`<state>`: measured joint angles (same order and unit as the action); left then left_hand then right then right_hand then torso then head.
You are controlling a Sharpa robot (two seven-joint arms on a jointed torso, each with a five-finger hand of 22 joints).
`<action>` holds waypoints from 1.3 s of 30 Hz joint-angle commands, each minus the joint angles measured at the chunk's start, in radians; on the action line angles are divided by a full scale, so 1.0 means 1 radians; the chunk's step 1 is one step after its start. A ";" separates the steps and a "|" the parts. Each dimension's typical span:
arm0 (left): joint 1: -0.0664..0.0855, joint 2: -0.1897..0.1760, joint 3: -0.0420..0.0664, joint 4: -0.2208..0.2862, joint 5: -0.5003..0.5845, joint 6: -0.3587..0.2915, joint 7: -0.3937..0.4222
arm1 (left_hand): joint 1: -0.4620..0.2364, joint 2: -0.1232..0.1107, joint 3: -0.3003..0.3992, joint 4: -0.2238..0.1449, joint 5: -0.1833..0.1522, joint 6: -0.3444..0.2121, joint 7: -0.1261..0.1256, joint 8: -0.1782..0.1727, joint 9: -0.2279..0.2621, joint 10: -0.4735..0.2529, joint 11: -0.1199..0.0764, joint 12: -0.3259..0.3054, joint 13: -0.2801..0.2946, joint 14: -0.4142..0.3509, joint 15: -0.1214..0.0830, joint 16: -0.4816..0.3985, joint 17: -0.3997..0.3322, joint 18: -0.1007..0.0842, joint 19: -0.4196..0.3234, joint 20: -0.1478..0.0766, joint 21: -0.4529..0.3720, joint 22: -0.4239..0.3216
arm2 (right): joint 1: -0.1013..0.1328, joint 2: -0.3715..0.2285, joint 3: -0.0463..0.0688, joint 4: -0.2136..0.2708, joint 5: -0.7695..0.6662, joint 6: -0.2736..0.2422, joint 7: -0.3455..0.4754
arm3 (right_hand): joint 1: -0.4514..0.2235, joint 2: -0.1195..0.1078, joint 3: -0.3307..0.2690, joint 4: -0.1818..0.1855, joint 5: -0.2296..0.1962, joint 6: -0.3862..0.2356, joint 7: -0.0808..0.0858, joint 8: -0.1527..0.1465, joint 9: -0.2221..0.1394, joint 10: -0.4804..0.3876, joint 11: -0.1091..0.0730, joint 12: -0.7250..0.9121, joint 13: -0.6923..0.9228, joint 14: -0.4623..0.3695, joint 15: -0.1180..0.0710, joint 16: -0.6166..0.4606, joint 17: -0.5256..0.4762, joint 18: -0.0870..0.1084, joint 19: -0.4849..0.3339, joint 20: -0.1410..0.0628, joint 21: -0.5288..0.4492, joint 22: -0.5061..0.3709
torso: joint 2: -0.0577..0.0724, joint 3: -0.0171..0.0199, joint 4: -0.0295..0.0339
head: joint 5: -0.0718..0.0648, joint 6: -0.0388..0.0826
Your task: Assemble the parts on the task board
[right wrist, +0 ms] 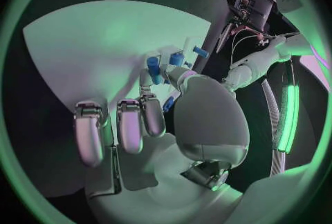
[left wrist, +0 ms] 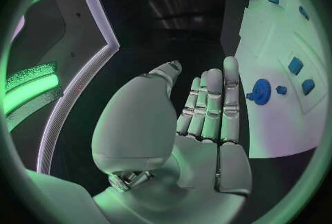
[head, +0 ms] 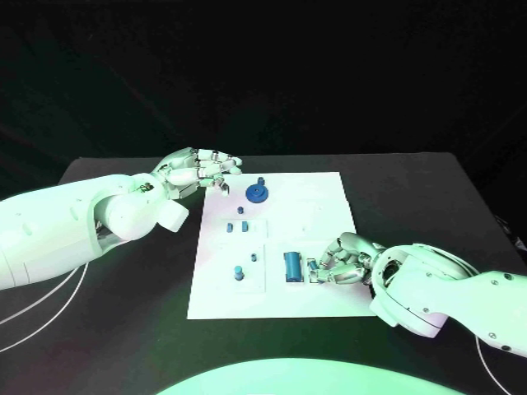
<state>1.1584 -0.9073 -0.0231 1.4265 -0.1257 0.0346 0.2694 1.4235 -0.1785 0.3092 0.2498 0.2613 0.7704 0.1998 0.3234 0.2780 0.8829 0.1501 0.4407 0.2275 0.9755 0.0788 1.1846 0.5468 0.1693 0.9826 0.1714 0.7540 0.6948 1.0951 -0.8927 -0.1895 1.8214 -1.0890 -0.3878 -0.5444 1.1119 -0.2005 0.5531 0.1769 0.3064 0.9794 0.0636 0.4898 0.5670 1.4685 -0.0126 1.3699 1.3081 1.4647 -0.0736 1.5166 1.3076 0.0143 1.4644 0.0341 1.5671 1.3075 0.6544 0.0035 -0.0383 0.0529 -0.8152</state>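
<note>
Head view: white task board [head: 317, 197] on black table [head: 121, 280].

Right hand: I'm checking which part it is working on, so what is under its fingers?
The right hand is held above the task board beside a blue cylinder. Its fingers touch a blue part; anything beneath the palm is covered.
</note>
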 commanded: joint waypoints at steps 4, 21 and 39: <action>0.000 0.001 0.001 0.003 0.004 0.018 0.004 | 0.009 0.003 0.001 0.005 0.000 0.008 0.016 0.006 -0.001 -0.006 0.000 0.006 0.000 -0.009 0.001 0.006 -0.001 0.014 0.002 0.001 -0.003 -0.001 | -0.003 0.008 0.000 -0.004 0.006 -0.001 0.003 | -0.034 0.002 -0.001 0.016 -0.012 0.007 -0.003 -0.002 -0.003 0.016 -0.001 0.006 0.153 0.086 -0.004 0.000 0.162 -0.014 0.106 -0.005 0.004 0.263 | 0.000 -0.0002 0.0005 | 0.000 0.000; 0.000 -0.001 0.001 0.004 0.004 0.020 -0.001 | 0.008 0.005 0.000 0.009 0.000 0.008 0.017 0.007 -0.002 -0.006 0.000 0.006 0.000 -0.009 0.001 0.006 -0.002 0.014 0.002 0.001 -0.003 -0.001 | -0.003 0.017 0.000 -0.018 0.004 -0.003 0.003 | -0.071 0.009 -0.007 0.033 -0.035 0.012 -0.004 -0.001 -0.003 0.019 -0.002 0.010 0.156 0.087 -0.004 0.000 0.163 -0.014 0.106 -0.004 0.004 0.263 | 0.001 -0.0004 0.0004 | 0.001 0.000; 0.000 -0.003 0.001 0.004 0.003 0.020 -0.004 | 0.008 0.005 0.000 0.009 0.000 0.008 0.017 0.007 -0.002 -0.006 0.000 0.006 0.000 -0.009 0.001 0.006 -0.002 0.014 0.002 0.001 -0.003 -0.001 | -0.003 0.015 0.000 -0.020 0.000 0.013 0.016 | -0.129 -0.016 -0.056 0.065 -0.159 0.015 -0.002 -0.003 -0.004 0.019 0.000 0.010 0.157 0.086 -0.003 0.000 0.162 -0.014 0.106 -0.003 0.004 0.263 | 0.000 0.0001 -0.0004 | 0.002 -0.001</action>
<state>1.1584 -0.9104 -0.0231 1.4277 -0.1258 0.0384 0.2613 1.4235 -0.1785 0.3121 0.2526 0.2613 0.7704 0.1998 0.3270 0.2773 0.8830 0.1501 0.4407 0.2275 0.9755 0.0788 1.1846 0.5457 0.1693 0.9826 0.1715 0.7540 0.6948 1.0936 -0.8767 -0.1895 1.8004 -1.0835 -0.3912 -0.5442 0.9949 -0.2158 0.5036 0.2401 0.1506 0.9899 0.0605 0.4915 0.5620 1.4685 -0.0124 1.3736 1.3081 1.4647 -0.0735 1.5166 1.3073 0.0142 1.4644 0.0342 1.5665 1.3081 0.6540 0.0035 -0.0384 0.0554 -0.8159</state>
